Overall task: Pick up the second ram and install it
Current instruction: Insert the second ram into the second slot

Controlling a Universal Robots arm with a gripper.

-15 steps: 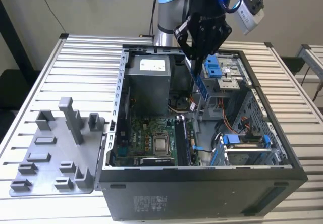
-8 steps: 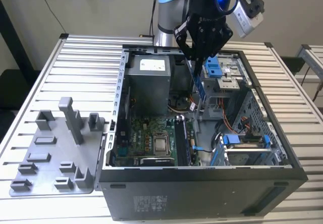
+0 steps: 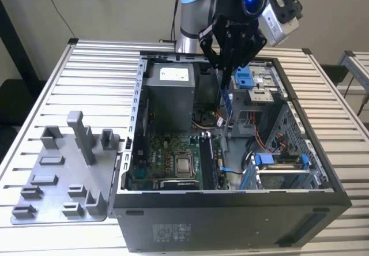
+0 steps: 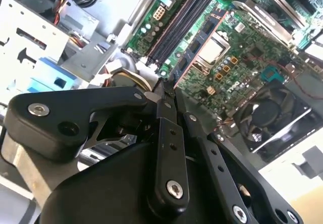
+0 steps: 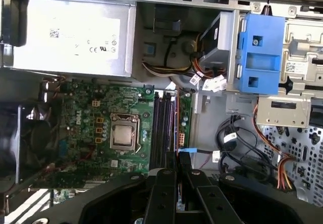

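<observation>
The second ram point(image 3: 227, 107) hangs upright and edge-on over the open PC case point(image 3: 230, 221), above the gap beside the motherboard. My gripper point(image 3: 226, 74) is shut on its upper end. In the second wrist view the gripper point(image 4: 168, 90) pinches the stick point(image 4: 201, 40), whose dark chips point toward the black memory slots point(image 4: 176, 27). In the first wrist view the gripper point(image 5: 176, 171) holds the ram as a thin edge point(image 5: 177, 128), next to the long slots point(image 5: 161, 123) and right of the processor socket point(image 5: 123, 131).
A grey plastic holder point(image 3: 63, 178) with upright pegs lies on the slatted table at the exterior view's left. Inside the case are the power supply point(image 3: 168, 94), a blue drive bracket point(image 5: 260, 57), loose cables point(image 5: 237, 148) and a fan point(image 4: 275, 113).
</observation>
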